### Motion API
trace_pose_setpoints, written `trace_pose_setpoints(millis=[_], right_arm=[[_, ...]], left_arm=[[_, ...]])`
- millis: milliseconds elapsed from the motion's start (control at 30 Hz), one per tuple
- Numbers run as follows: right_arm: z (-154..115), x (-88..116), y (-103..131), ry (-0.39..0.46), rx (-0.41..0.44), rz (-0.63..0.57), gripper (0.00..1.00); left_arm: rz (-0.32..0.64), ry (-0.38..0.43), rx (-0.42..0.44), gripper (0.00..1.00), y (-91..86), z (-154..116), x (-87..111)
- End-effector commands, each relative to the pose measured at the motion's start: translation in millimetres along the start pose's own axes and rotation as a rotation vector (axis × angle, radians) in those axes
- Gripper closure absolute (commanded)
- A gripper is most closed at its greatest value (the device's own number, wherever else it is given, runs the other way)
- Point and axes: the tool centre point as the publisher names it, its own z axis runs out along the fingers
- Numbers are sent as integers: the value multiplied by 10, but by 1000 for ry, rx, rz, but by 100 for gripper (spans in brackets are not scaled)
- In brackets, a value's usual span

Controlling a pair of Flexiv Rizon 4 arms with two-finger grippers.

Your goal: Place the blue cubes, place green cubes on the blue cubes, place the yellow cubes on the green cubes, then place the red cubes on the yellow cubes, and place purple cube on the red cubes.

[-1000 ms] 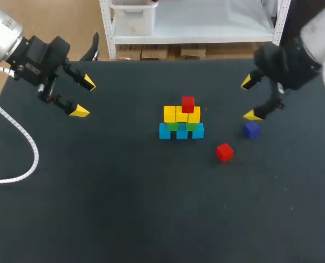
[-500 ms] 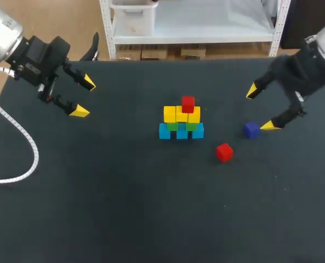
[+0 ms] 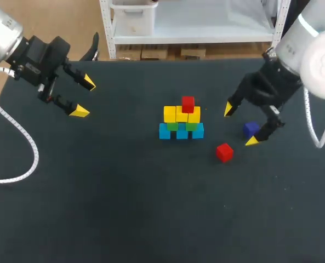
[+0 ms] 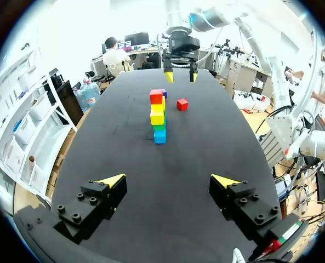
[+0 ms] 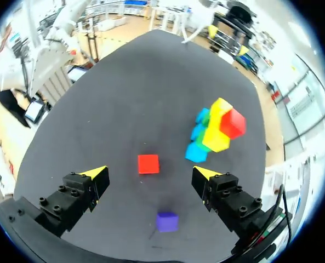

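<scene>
A stepped stack (image 3: 181, 121) stands mid-table: blue cubes at the base, green ones above, yellow ones above those, and one red cube (image 3: 188, 103) on top. A loose red cube (image 3: 224, 152) lies to its right, ahead of my right gripper (image 5: 150, 174) in that wrist view as red cube (image 5: 148, 163). The purple cube (image 3: 251, 129) sits on the table below the right gripper's (image 3: 239, 125) open fingers, under it as purple cube (image 5: 166, 221). My left gripper (image 3: 83, 97) hangs open at the far left, empty, with the stack (image 4: 158, 116) far ahead of left gripper (image 4: 167, 183).
A white cable (image 3: 20, 137) loops across the table's left side. The dark table (image 3: 124, 208) reaches to its back edge by the shelving.
My right gripper has swung left and down toward the loose red cube, its fingers still well above the table. The left arm and the cubes have not moved.
</scene>
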Motion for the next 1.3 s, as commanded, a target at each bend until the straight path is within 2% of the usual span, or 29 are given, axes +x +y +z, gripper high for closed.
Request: trace_pose_setpoints(millis=[33, 200, 367, 833, 1167, 1300], right_arm=[[90, 45, -98, -7, -80, -65, 0], [125, 71, -139, 1, -116, -108, 0], [181, 75, -145, 8, -109, -101, 0], [474, 71, 60, 23, -105, -62, 0], [623, 107, 88, 16, -109, -41, 0], [700, 152, 89, 5, -119, -29, 8]], left_arm=[[4, -3, -1, 0, -2, -4, 13], [4, -3, -1, 0, -2, -4, 13], [4, -3, -1, 0, -2, -4, 13], [4, -3, -1, 0, -2, -4, 13], [4, -3, -1, 0, -2, -4, 13], [4, -3, -1, 0, -2, -4, 13]])
